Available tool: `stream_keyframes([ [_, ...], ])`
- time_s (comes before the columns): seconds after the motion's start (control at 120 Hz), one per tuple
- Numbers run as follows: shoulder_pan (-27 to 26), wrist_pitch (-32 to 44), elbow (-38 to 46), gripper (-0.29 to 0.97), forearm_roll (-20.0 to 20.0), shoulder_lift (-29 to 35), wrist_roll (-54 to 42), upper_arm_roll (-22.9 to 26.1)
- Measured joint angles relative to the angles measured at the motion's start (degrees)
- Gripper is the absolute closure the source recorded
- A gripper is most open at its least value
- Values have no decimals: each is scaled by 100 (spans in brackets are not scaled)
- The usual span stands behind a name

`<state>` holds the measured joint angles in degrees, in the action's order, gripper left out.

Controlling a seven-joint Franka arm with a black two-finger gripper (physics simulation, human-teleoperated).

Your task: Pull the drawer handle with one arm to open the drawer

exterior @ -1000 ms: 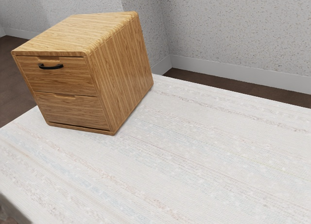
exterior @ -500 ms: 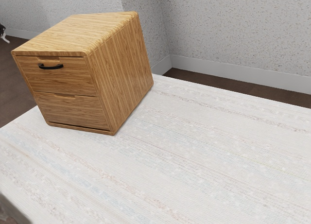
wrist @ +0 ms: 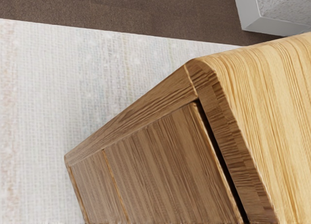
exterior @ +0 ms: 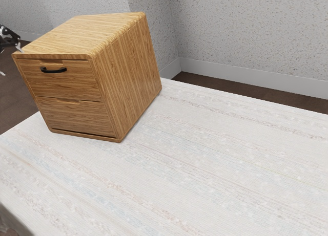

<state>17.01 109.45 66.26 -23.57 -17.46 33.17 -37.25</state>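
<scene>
You cannot tell whether the gripper (exterior: 7, 35) is open. From 10 o'clock of the handle (exterior: 54, 69), it may clip the cabinet (exterior: 128, 67) edge.

Wooden cabinet (exterior: 110, 62) as the obstacle on the surface (exterior: 215, 164), set at the corner toward the exterior view's left. Open air lies before both drawer fronts, over a narrow strip of surface and the dark floor (exterior: 10, 100) beyond. The black handle (exterior: 53, 69) on the upper drawer (exterior: 64, 82) stands unobstructed from the front. The hand (exterior: 7, 35) sits on that open side, near the cabinet's top front corner. Behind the cabinet the walls (exterior: 246, 26) close in; toward the exterior view's right the surface runs wide and open.
</scene>
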Motion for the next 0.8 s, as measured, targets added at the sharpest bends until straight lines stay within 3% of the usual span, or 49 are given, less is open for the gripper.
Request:
stream_keyframes([
  [0.8,-41,-1021,6,0,8,200,424,268],
])
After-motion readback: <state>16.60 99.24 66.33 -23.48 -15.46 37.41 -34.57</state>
